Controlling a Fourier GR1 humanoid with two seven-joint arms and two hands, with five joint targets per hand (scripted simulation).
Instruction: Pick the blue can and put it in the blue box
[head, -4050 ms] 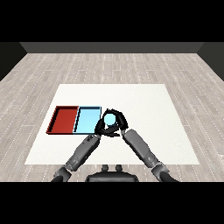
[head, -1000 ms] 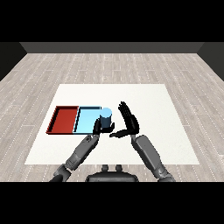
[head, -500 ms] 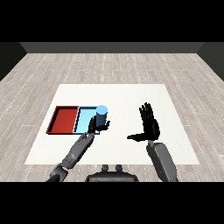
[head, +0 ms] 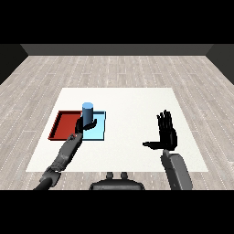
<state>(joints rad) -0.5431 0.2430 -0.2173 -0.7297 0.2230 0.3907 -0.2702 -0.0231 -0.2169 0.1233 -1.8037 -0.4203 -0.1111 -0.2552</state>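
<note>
The blue can (head: 87,111) stands upright over the light blue tray (head: 98,132), near its left part. My left hand (head: 83,125) is curled round the can's lower half, its forearm coming up from the lower left. Whether the can rests on the tray floor or hangs just above it, I cannot tell. My right hand (head: 167,134) is far off at the right over the bare table, fingers straight up and thumb out to the left, holding nothing.
A red tray (head: 64,124) lies directly left of the blue tray, sharing a wall with it. The white table (head: 132,105) stretches between the trays and my right hand.
My right hand let go of the can and swung away to the right, opening up. My left hand carried the can left, from the blue tray's right edge to over the tray.
</note>
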